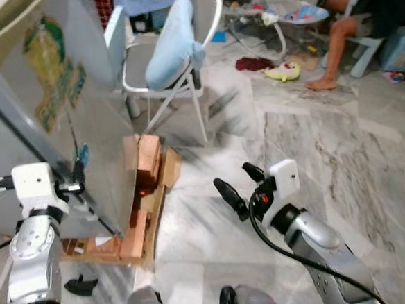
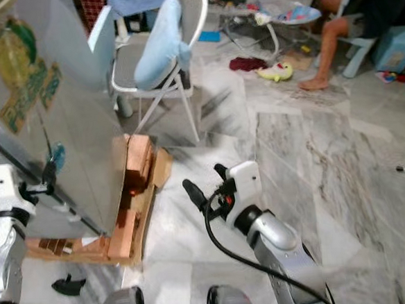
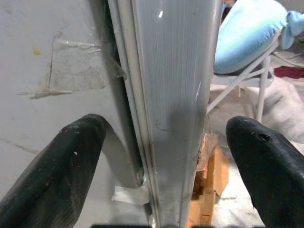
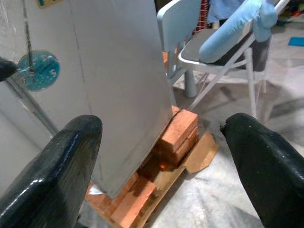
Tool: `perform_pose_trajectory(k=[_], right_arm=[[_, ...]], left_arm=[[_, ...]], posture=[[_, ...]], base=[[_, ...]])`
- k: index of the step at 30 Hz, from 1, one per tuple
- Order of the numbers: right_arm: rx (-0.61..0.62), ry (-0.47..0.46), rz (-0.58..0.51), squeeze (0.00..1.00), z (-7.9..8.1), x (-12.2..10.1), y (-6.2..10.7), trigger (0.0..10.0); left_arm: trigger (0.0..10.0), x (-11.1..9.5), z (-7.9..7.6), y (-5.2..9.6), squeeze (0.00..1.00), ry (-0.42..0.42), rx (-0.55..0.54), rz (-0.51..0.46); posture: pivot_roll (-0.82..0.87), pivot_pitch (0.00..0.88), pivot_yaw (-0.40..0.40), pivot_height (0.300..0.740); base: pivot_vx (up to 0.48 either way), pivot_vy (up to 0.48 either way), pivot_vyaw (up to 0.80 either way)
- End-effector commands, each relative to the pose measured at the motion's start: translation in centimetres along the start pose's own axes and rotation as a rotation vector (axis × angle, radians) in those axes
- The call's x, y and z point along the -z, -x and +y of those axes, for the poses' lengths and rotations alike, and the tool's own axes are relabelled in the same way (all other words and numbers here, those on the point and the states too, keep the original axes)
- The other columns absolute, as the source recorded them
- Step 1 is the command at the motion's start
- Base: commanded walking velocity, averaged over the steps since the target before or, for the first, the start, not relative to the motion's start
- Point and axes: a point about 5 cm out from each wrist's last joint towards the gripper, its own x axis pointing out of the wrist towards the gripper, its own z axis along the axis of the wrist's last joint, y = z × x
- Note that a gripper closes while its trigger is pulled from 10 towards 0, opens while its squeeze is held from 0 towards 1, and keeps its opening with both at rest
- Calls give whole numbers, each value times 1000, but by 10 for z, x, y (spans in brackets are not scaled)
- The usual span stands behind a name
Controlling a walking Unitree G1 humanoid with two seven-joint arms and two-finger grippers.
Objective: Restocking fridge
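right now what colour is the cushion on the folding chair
Pale blue cushion, draped over the white folding chair; clearest in the right eye view.

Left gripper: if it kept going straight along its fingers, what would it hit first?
Probably the fridge door's edge: the open left gripper has a finger on each side of it, apparently untouched.

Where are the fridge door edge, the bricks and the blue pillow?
Fridge door edge [image 3: 175, 118], left wrist view, on the grey ribbed edge strip.
Bricks [image 4: 178, 130], right wrist view, on the top brick's side.
Blue pillow [image 1: 171, 46], left eye view, on its middle.
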Motion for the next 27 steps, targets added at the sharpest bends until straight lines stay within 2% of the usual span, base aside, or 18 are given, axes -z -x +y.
perform_pose_trajectory(k=[1,3,4,5,6,9,12,13,14,15,17,18,19,21,23,27], right_arm=[[105,30,-33,0,-9,-4,1,10000],[182,57,-62,0,-15,-7,1,10000],[182,57,-62,0,-15,-7,1,10000],[215,70,-68,0,-19,-9,2,10000],[215,70,-68,0,-19,-9,2,10000],[307,70,-92,0,-32,-13,6,10000],[342,66,-97,0,-36,-13,8,10000],[366,61,-103,0,-38,-13,9,10000],[395,62,-118,0,-40,-15,10,10000],[395,62,-118,0,-40,-15,10,10000],[424,64,-145,0,-41,-18,10,10000],[429,64,-153,0,-41,-19,9,10000],[429,64,-153,0,-41,-19,9,10000],[440,67,-166,0,-42,-22,9,10000],[450,77,-176,0,-42,-25,8,10000],[487,83,-179,0,-46,-26,11,10000]], left_arm=[[10000,-16,-32,-12,0,-36,175,-68],[10000,-26,-53,-17,0,-55,290,-104],[10000,-26,-53,-17,0,-55,290,-104],[10000,-30,-62,-19,0,-61,342,-114],[10000,-30,-62,-19,0,-61,342,-114],[10000,-32,-80,-22,0,-77,438,-123],[10000,-32,-91,-22,0,-59,485,-123],[10000,-34,-104,-21,0,-56,536,-132],[10000,-41,-126,-17,0,-38,639,-154],[10000,-41,-126,-17,0,-38,639,-154],[10000,-52,-163,-5,0,-45,817,-195],[10000,-55,-171,-1,0,-50,856,-205],[10000,-55,-171,-1,0,-50,856,-205],[10000,-57,-185,5,0,-45,915,-216],[10000,-52,-189,5,0,-60,922,-209],[10000,-34,-170,-4,0,-74,838,-146]], posture=[[9,115,-93,740],[10,111,-94,740],[10,111,-94,740],[2,111,-88,740],[2,111,-88,740],[-7,109,-75,740],[-9,108,-72,740],[-9,106,-72,740],[-9,105,-71,740],[-9,105,-71,740],[-12,98,-71,740],[-13,98,-70,740],[-13,98,-70,740],[-19,94,-66,740],[-23,93,-63,740],[-26,92,-60,740]], base=[[0,0,0],[0,0,0],[0,0,0],[0,0,0],[0,0,0],[0,0,0],[0,0,0],[0,0,0],[0,0,0],[0,0,0],[0,0,0],[0,0,0],[0,0,0],[0,0,0],[0,0,0],[0,0,0]])
